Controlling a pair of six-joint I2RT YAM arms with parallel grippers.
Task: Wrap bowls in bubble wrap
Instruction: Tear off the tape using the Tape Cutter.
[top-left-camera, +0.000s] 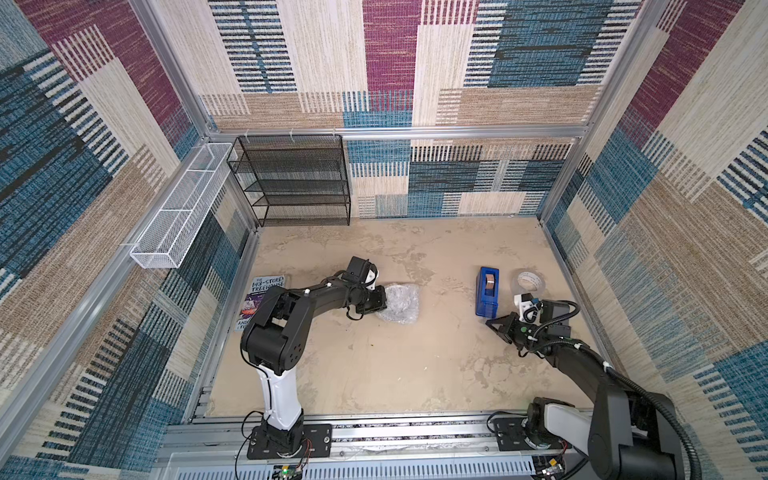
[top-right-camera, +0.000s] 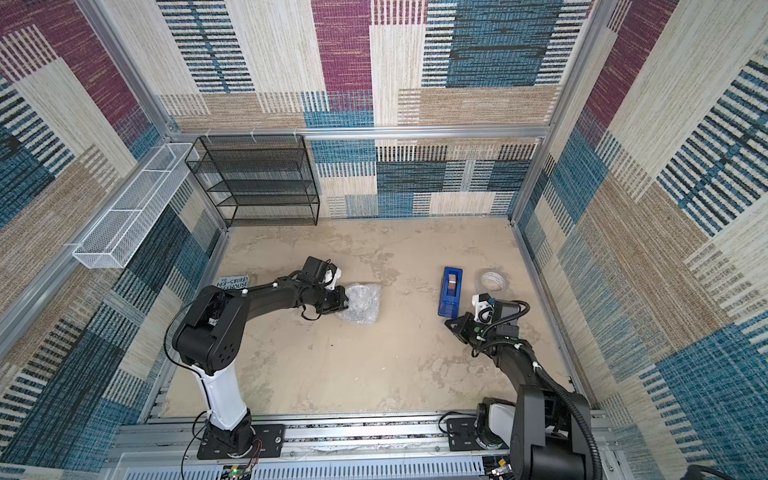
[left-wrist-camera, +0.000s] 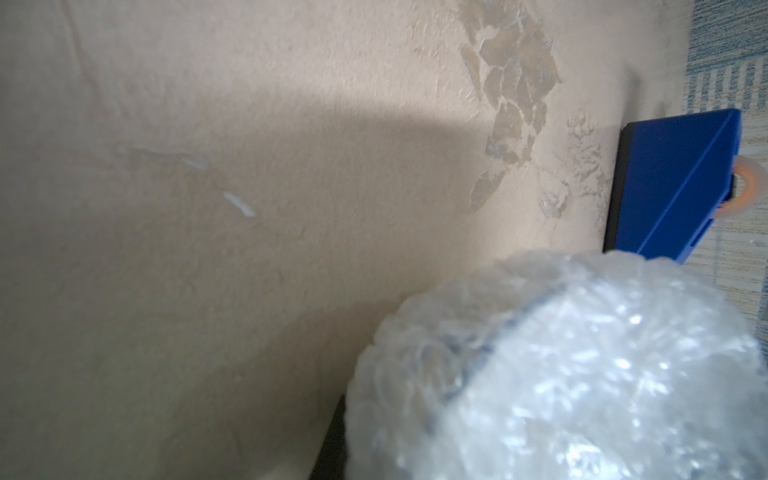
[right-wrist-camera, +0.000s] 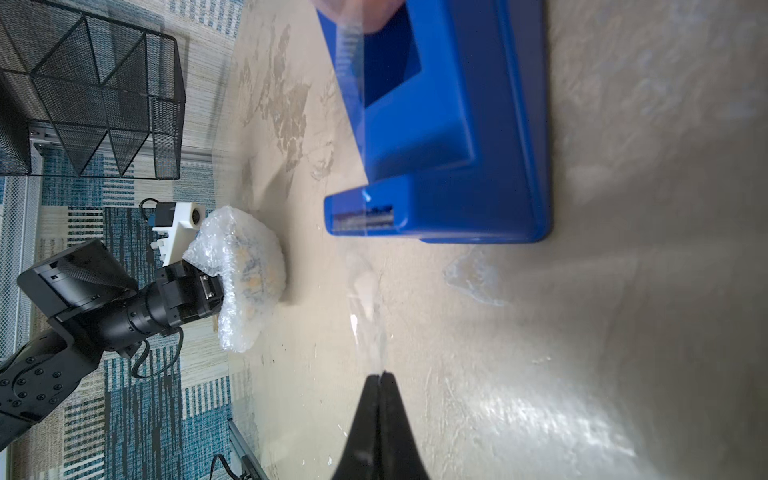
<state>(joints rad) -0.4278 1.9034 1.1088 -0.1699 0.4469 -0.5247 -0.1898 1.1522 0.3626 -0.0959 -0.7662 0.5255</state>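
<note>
Wrapping stage judged largely complete: the bubble wrap (top-left-camera: 400, 305) is gathered into a compact bundle lying on the desk (top-left-camera: 374, 365), left of centre in both top views. The bowl (right-wrist-camera: 254, 275) sits inside it, showing only as faint blue and yellow marks through the plastic in the right wrist view. No bare ceramic is exposed. The left pincer (top-left-camera: 376, 306) is clamped on the left edge of the bundle, pinning the folds together; the wrap fills much of the left wrist view. The right pincer (right-wrist-camera: 380, 377) is well apart from the bundle, just beside the blue tape dispenser (top-left-camera: 487, 296), jaws pressed together. A clear tape strip (right-wrist-camera: 365, 291) appears to run from the dispenser's cutter to its tips, so it is judged to be gripping tape. A white tape roll (top-left-camera: 530, 281) lies untouched just beyond the dispenser. Outstanding, by assessment: sever the strip, carry it across and press it over the loose folds. No tape is visible on the bundle
</note>
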